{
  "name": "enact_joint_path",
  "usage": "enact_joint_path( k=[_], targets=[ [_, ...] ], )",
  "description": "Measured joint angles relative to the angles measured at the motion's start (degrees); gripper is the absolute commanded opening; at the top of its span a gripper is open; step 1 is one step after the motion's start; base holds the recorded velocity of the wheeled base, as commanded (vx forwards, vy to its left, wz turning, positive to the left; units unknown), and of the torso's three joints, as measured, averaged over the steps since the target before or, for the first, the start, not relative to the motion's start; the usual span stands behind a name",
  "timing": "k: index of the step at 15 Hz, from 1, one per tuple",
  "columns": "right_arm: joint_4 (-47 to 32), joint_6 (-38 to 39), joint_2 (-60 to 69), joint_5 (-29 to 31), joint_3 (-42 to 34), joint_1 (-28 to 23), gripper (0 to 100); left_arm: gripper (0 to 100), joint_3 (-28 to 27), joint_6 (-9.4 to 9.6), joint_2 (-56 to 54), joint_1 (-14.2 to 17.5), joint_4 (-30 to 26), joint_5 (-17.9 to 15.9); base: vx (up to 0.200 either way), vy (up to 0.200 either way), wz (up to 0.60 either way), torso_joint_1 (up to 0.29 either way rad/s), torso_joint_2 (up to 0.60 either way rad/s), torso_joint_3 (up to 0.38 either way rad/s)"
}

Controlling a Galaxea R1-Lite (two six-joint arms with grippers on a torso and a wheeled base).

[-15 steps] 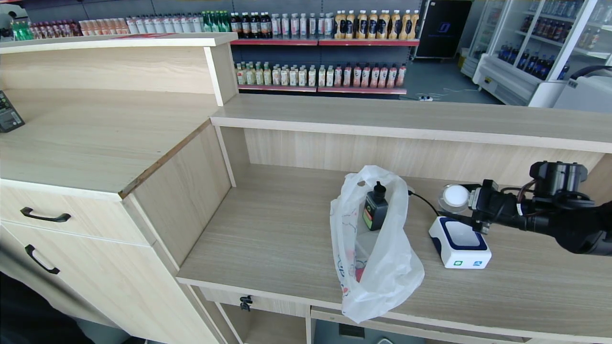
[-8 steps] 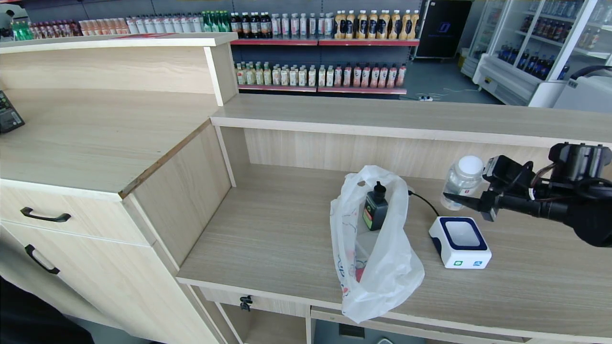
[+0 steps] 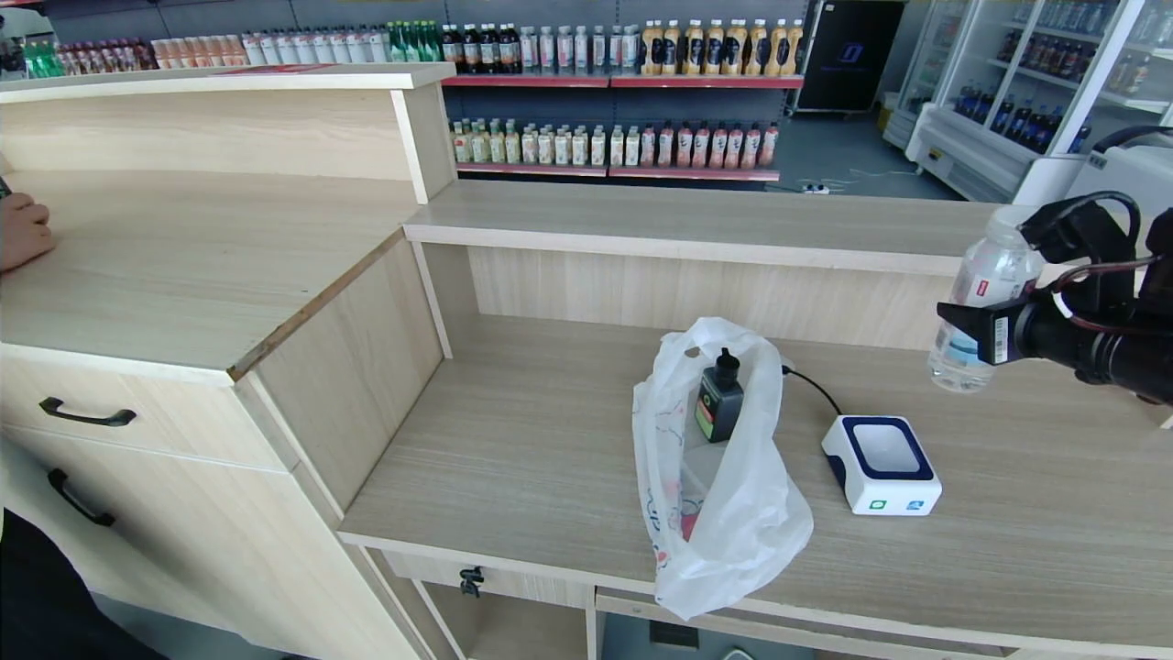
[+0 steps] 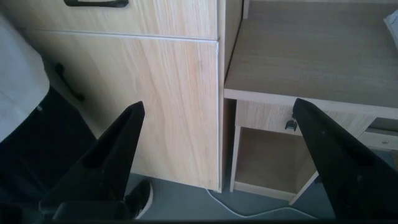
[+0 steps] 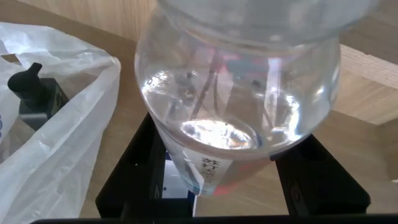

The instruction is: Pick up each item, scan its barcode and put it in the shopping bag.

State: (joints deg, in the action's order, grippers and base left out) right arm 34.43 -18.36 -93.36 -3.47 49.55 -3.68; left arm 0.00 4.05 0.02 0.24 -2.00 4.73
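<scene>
Well, Bottle Above the Scanner

The right gripper (image 3: 976, 325), its arm level, clamped the water bottle (image 3: 985, 293) (nearly upright) up and right of the scanner (image 3: 882, 463). The shopping bag (image 3: 733, 513) lay left of the scanner. The left gripper (image 4: 217, 104) gaped wide.

A white plastic shopping bag (image 3: 742, 522) is laid, mouth open, on the lower level of a light-wood counter (image 3: 531, 440), its bottom end hung over the front edge. A white barcode scanner (image 3: 882, 463) w/ dark-blue frame is set just beside it, to the rt, w/ a black cable (image 3: 814, 385) run twd the back panel.
</scene>
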Motion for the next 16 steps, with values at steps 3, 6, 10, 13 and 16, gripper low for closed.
enact_joint_path(
  k=[3,6,10,13,16],
  targets=[
    [0.02,0.20,1.71,5.74,-0.90,3.13,0,100,0.00,-0.02,0.00,0.00,-0.02,0.00,0.000,0.000,0.00,0.000,0.00,0.000],
    [0.11,-0.35,2.84,6.07,-1.90,4.64,0,100,0.00,0.00,0.00,0.00,0.00,-0.02,0.000,0.000,0.00,0.000,0.00,0.000],
    [0.61,-1.89,4.13,6.07,-3.69,5.96,0,100,0.00,-0.02,0.00,0.00,0.00,0.00,0.000,0.000,0.00,0.000,0.00,0.000],
    [0.71,-1.91,4.96,6.03,-4.08,6.62,0,100,0.00,0.00,0.00,0.00,-0.02,0.00,0.000,0.000,0.00,0.000,0.00,0.000],
    [0.72,-1.38,5.62,5.57,-4.60,7.31,0,100,0.00,0.00,0.00,0.00,0.00,0.00,0.000,0.000,0.20,-0.001,0.00,0.002]
  ],
)
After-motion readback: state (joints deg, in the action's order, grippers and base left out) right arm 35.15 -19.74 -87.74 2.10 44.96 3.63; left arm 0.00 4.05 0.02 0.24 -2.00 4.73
